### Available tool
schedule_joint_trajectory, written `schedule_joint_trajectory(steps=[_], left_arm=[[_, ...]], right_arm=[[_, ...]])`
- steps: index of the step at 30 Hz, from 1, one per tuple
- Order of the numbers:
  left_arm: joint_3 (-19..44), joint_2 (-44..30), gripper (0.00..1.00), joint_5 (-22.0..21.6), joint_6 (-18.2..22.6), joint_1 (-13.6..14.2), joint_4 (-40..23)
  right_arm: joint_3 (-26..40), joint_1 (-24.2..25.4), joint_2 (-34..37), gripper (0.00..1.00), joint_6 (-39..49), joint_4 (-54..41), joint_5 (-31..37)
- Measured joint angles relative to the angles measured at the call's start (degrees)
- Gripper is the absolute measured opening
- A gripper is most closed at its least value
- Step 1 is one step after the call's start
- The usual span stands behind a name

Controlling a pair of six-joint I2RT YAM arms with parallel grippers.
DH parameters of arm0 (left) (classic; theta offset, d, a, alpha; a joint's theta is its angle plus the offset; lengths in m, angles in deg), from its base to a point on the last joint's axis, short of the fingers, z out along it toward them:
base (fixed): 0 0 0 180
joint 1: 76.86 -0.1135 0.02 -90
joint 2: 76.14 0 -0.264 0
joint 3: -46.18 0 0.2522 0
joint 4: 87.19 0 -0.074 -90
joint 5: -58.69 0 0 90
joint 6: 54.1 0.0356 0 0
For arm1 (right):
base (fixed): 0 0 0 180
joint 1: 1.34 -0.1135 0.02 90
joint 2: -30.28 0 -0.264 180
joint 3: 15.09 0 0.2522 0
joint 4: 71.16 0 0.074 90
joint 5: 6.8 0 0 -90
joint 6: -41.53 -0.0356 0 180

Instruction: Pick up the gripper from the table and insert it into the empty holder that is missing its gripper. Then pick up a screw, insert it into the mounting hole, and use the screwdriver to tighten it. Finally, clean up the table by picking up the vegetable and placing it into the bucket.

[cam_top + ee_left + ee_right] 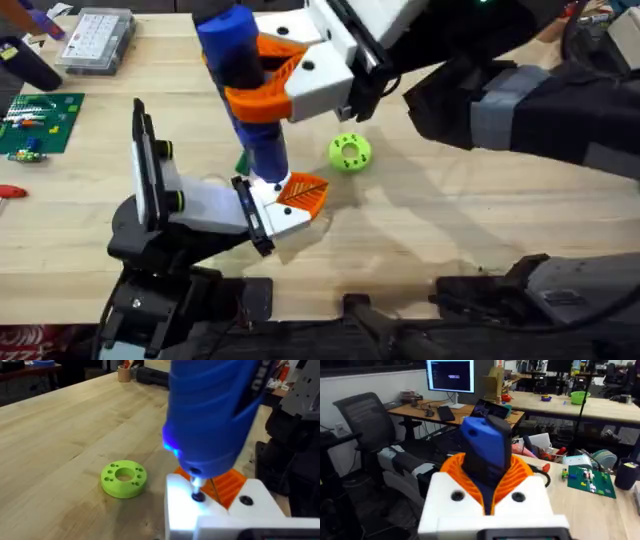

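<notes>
My right gripper (272, 88) has its orange ribbed pads closed around the blue screwdriver (243, 85), which hangs upright from my grip with its bit pointing down. Straight beneath that bit sits the white holder (272, 212), and the orange gripper (306, 192) is already seated in it, so I judge the insertion done. My left gripper (150, 175) stands beside the holder on the side away from the screwdriver; the holder is held up under the screwdriver at the end of that arm.

A little past the screwdriver's tip, a sliver of dark green, probably the vegetable (241, 162), peeks from behind the blue body. Just beyond my right pads lies a lime-green disc (349, 152) on the table (430, 230).

The left wrist view gives what the overhead cannot: the thin bit meeting a dark screw head (198, 496) in the holder's mounting hole, with a blue light glowing on the screwdriver. So I take it that tightening is in hand. Far off in that view stands a small brownish pail, perhaps the bucket (124, 373); the vegetable has yet to go into it.

The right wrist view shows the top end of the screwdriver wedged between my orange pads (517, 477).
</notes>
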Motion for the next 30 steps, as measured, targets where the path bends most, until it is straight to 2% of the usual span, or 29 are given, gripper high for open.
schedule_joint_trajectory(steps=[30], left_arm=[[0.00, 0.00, 0.010, 0.00, 0.00, 0.00, 0.01]], right_arm=[[0.00, -1.11, 0.01, 0.046, 0.06, -1.28, -0.17]])
